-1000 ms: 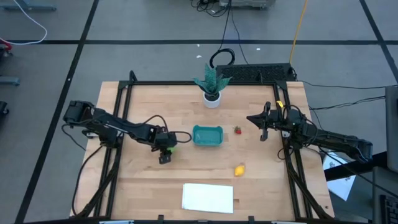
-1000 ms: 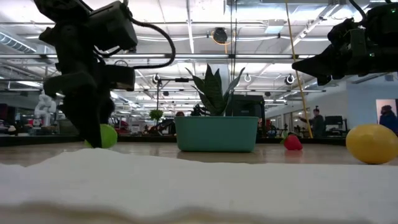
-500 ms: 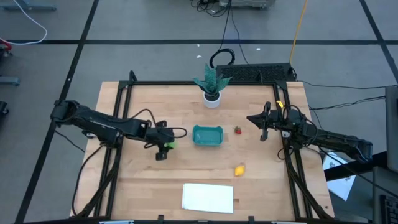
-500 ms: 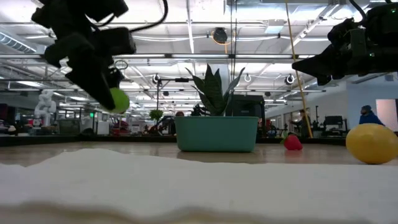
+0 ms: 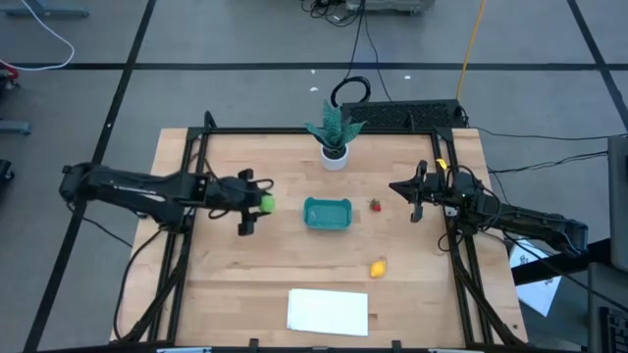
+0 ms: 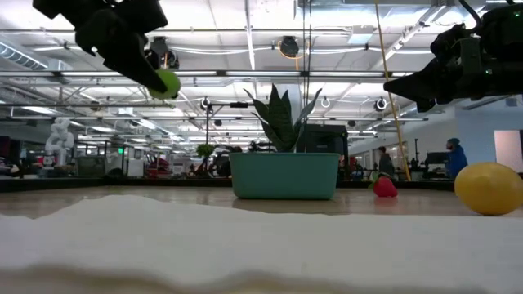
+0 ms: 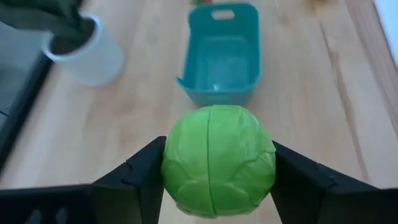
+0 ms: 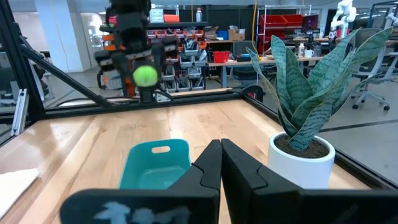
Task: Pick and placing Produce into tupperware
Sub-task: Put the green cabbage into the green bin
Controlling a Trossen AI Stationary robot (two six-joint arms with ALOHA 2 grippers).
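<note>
The round lime-green fruit (image 7: pixel 217 158) hangs high above the wood table, left of the teal tupperware (image 5: pixel 327 213), with my left gripper (image 5: pixel 261 204) shut on it. The tupperware has nothing in it. On the table right of it sits the tiny red fruit (image 5: pixel 375 205). The yellow lemon-like fruit (image 5: pixel 378 267) lies nearer the front edge. My right gripper (image 5: pixel 394 185) hovers shut at the right side, pointing level toward the red fruit and touching nothing. My left gripper pinches the lime-green fruit between its two fingers, one finger (image 7: pixel 144 177) on each of two opposite sides (image 7: pixel 169 163) at the fruit's widest part. The fingers come from the table's left, slanting down. The fruit is lifted well clear of the table (image 6: pixel 167 83).
A white pot with a green plant (image 5: pixel 335 155) stands behind the tupperware near the far edge. A flat white sheet (image 5: pixel 328 311) lies at the near edge. A black frame (image 5: pixel 191 176) runs along the table's sides. Bare wood lies between the fruits and the sheet.
My left gripper has lifted the lime-green fruit off the table and carried it up high, drawing back a little toward the table's left and far edges. The gripper has tipped up from steeply down to a shallower slant and rolled. The fruit is still in its hold.
</note>
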